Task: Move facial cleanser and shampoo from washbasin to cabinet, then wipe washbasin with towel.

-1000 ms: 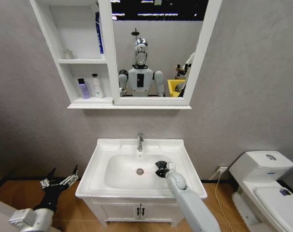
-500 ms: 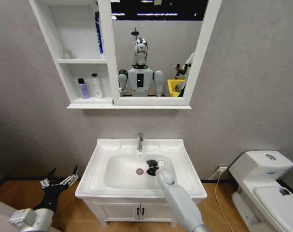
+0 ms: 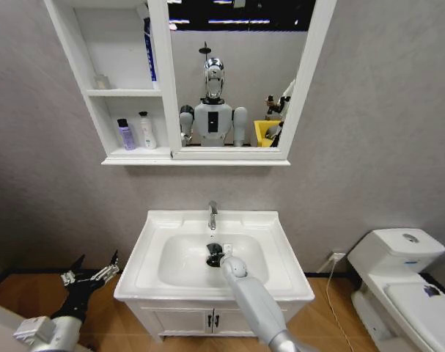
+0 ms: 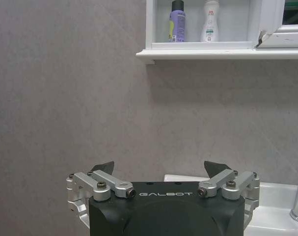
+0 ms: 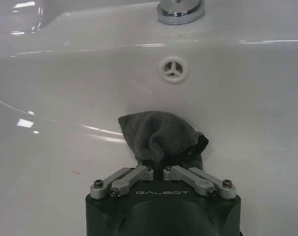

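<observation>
So right now the right gripper [image 5: 158, 164] is down inside the bowl of the washbasin [image 3: 155, 233], and its fingers are pinched tight on the towel [image 5: 156, 135], a dark bunched-up cloth pressed against the white ceramic. In the right wrist view the towel sits on the slope of the bowl just short of the round overflow opening [image 5: 174, 68], with the chrome base of the faucet [image 5: 180, 10] further up on the ledge. From the head camera you can see the right arm [image 3: 251, 304] reaching in from the front edge of the basin, with the dark bundle landing about in the middle of the bowl, right below the faucet. The left gripper [image 3: 90, 276] is off to the left of the vanity [image 3: 207, 320], low and beside the basin, not touching anything, with its fingers spread wide. On the cabinet [image 3: 138, 156] the bottom shelf has a purple bottle [image 3: 125, 135] and a white bottle [image 3: 147, 131] standing upright next to each other. The left wrist camera looks up at those same two bottles from below. A white toilet [image 3: 402, 275] sits off to the right.
</observation>
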Controlling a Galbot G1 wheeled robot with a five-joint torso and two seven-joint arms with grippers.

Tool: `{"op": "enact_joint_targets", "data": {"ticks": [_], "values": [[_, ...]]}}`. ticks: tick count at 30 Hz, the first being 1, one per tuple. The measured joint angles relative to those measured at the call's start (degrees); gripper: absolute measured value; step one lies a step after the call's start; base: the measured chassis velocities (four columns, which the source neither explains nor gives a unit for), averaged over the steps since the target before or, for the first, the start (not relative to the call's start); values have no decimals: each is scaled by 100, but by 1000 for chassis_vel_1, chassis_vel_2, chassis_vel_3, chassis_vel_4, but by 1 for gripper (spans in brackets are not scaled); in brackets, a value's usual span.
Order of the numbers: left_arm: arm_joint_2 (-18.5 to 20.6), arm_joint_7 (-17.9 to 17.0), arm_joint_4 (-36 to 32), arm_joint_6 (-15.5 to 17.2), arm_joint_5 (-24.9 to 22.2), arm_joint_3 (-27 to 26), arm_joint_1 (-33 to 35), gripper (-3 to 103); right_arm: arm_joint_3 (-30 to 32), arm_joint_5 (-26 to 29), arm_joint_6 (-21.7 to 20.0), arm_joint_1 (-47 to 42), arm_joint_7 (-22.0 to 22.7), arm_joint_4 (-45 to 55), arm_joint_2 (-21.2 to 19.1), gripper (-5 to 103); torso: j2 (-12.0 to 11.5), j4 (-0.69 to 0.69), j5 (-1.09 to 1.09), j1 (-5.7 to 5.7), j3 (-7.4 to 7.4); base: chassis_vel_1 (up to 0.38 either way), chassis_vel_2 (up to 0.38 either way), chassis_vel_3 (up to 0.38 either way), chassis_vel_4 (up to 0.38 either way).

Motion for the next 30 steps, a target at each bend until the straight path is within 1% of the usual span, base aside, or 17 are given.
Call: {"op": "enact_joint_targets", "data": {"ticks": [2, 3, 5, 9, 11, 12, 13, 15, 16, 20, 26, 28, 30], "values": [[0, 0, 0, 0, 0, 0, 0, 100, -40, -32, 184, 24, -280, -98, 73, 3, 0, 3, 1, 0, 0, 0, 0, 0, 0], [0, 0, 0, 0, 0, 0, 0, 100, -40, -32, 184, 24, -280, -98, 73, 3, 0, 3, 1, 0, 0, 0, 0, 0, 0], [0, 0, 0, 0, 0, 0, 0, 100, -65, -48, 297, 37, -464, -156, 95, 3, 0, 2, 1, 0, 0, 0, 0, 0, 0], [0, 0, 0, 0, 0, 0, 0, 100, -44, -47, 307, 51, -467, -201, 63, 3, 0, 4, 2, 0, 0, 0, 0, 0, 0], [0, 0, 0, 0, 0, 0, 0, 100, -5, -30, 267, 21, -407, -145, -60, 3, 0, 4, 3, 0, 0, 0, 0, 0, 0], [0, 0, 0, 0, 0, 0, 0, 100, 26, -21, 245, -16, -362, -88, -146, 3, 0, 2, 2, 0, -1, 0, 0, 0, 0], [0, 0, 0, 0, 0, 0, 0, 100, 26, -21, 245, -16, -362, -88, -146, 3, 0, 2, 2, 0, -1, 0, 0, 0, 0], [0, 0, 0, 0, 0, 0, 0, 100, 109, 14, 192, -121, -263, 87, -353, 3, 0, 1, 2, 0, -1, 0, 0, 0, 0], [0, 0, 0, 0, 0, 0, 0, 100, 109, 14, 192, -121, -263, 87, -353, 3, 0, 1, 2, 0, -1, 0, 0, 0, 0], [0, 0, 0, 0, 0, 0, 0, 100, 221, 130, 129, -260, -227, 378, -718, 3, 0, -1, 1, -1, -1, 0, 0, 0, 0], [0, 0, 0, 0, 0, 0, 0, 100, 254, 182, 126, -241, -278, 402, -796, 3, 0, -1, 0, -1, -1, 0, 0, 0, 0], [0, 0, 0, 0, 0, 0, 0, 100, 241, 172, 127, -212, -284, 357, -757, 3, 0, -3, -1, -1, -1, 0, 0, 0, 0], [0, 0, 0, 0, 0, 0, 0, 100, 199, 93, 165, -135, -325, 205, -618, 3, 0, -3, -1, 0, -1, 0, 0, 0, 0]]}}
